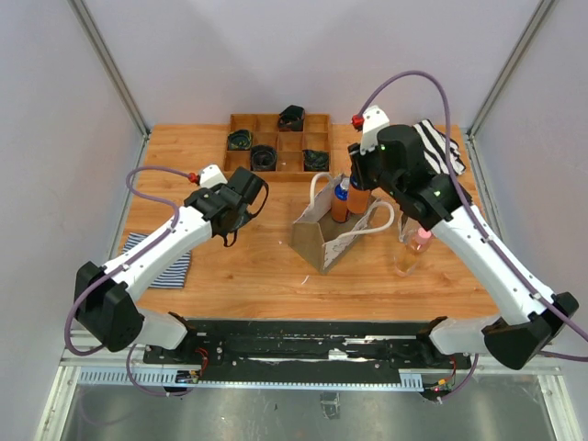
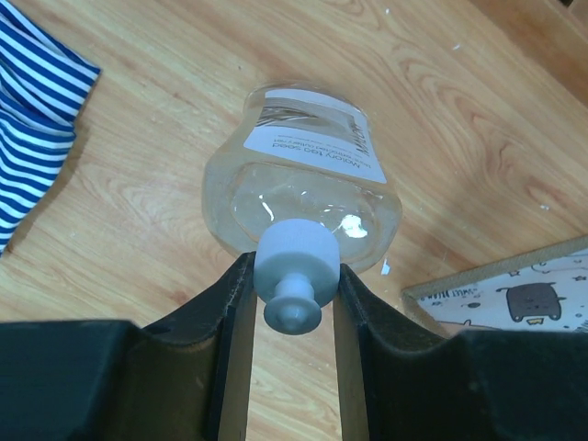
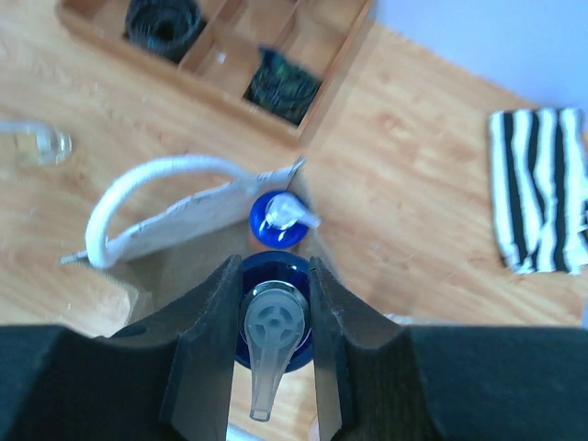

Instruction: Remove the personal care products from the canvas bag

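The tan canvas bag (image 1: 322,237) stands mid-table with white rope handles; it also shows in the right wrist view (image 3: 184,220). My right gripper (image 1: 360,186) is over the bag's far end, shut (image 3: 273,276) on the blue pump top of an orange bottle (image 3: 274,317). A second orange bottle with a blue pump (image 1: 340,204) stands in the bag just beyond it (image 3: 278,220). My left gripper (image 1: 241,209), left of the bag, is shut (image 2: 292,276) on the grey cap of a clear bottle (image 2: 303,193) low over the table. A peach bottle with a pink cap (image 1: 415,248) stands right of the bag.
A wooden compartment tray (image 1: 241,119) with black rolled items sits at the back. Striped cloths lie at back right (image 1: 439,142) and front left (image 1: 165,266). A clear object (image 3: 37,142) lies at the left edge of the right wrist view.
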You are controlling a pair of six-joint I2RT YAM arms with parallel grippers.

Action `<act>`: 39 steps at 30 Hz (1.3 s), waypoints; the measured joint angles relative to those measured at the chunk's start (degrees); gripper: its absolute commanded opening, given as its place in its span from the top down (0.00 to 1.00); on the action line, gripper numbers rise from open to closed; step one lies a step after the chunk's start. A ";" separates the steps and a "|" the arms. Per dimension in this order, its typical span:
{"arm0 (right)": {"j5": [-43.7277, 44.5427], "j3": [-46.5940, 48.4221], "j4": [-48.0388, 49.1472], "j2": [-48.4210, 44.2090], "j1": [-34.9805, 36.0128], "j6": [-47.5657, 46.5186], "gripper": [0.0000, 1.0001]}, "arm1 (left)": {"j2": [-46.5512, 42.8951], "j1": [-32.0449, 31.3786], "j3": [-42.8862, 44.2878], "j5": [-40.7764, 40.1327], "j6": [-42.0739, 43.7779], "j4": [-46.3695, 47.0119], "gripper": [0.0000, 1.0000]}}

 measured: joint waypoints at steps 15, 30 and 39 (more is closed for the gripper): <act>7.78 15.02 3.80 8.22 -7.63 -4.81 0.99 | -0.81 0.11 -7.74 4.39 1.14 10.71 1.00; 3.41 8.13 15.23 15.87 -18.67 -0.59 0.99 | -2.01 0.15 -5.60 5.51 3.89 8.74 0.99; 1.29 3.34 15.12 17.51 -19.78 0.44 0.99 | -3.08 0.15 -2.12 8.92 5.03 3.39 0.98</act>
